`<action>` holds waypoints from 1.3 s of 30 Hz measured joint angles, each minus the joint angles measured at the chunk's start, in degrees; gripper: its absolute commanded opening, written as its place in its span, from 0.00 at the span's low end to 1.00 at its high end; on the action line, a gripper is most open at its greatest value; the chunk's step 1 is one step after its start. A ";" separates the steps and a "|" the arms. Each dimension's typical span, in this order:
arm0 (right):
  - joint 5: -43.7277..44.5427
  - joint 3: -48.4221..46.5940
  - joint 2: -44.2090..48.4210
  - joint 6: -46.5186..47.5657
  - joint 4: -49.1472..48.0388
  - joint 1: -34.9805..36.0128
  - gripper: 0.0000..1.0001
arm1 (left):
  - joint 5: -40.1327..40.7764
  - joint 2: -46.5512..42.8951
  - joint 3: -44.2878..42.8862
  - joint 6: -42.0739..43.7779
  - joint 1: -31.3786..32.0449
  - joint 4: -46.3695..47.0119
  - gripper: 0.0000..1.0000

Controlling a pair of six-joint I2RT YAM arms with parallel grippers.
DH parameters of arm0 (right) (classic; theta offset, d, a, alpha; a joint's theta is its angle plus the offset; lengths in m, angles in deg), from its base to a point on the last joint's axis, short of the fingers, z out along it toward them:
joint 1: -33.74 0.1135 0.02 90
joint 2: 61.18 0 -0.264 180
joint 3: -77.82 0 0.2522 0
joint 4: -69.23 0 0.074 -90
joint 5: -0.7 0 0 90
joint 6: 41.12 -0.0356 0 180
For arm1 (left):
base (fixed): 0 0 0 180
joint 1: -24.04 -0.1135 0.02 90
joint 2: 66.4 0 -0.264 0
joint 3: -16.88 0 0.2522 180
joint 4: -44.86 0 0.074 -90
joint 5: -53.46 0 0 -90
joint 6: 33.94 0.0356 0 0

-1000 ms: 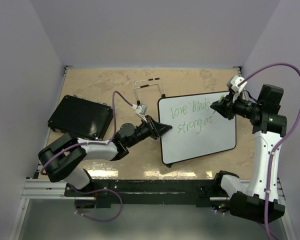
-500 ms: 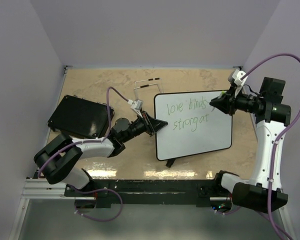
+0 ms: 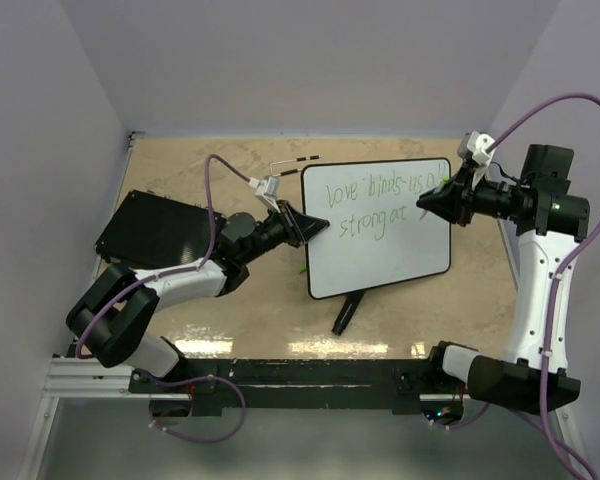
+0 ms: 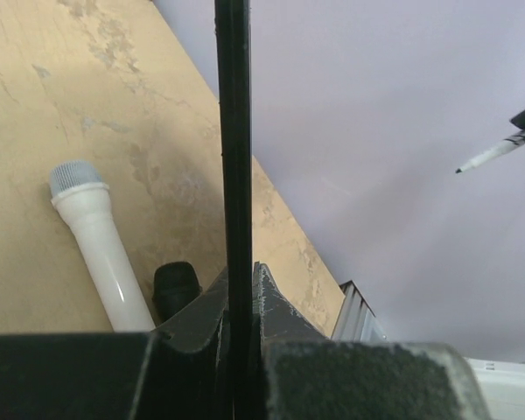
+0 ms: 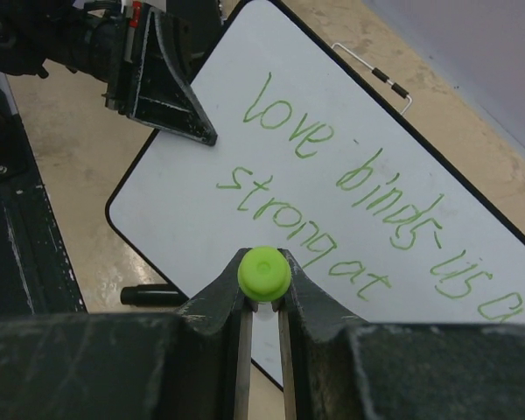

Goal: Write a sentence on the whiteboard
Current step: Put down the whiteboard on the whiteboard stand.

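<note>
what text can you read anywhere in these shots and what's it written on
"love binds us a": top line of the sentence, green handwriting on the whiteboard; the last word is cut off at the edge of the right wrist view.
"strongat": second line, just below it.
Nothing readable on the black pad or the white microphone.

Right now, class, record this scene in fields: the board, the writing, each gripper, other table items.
whiteboard: clamped at its left edge by the left gripper
sentence: green, two lines, roughly "love binds us a / strong at"
right gripper: shut on green marker, near the board's right edge
other: black pad, white microphone
</note>
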 measured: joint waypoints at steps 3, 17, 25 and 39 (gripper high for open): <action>-0.37 -3.23 -0.92 -0.28 0.00 1.70 0.00 | 0.04 0.00 -1.99 0.52 -0.79 -1.62 0.00; -2.58 -9.81 -1.42 -5.35 -1.73 4.57 0.00 | -4.31 -0.09 -13.90 2.54 -9.68 -8.92 0.00; -4.02 -6.51 -0.17 -6.10 -4.00 4.63 0.00 | -8.11 -0.92 -19.15 5.29 -23.89 -13.03 0.00; -2.14 8.63 -0.35 -6.97 -11.28 4.70 0.00 | -34.10 17.18 -34.23 -4.66 -40.57 5.33 0.00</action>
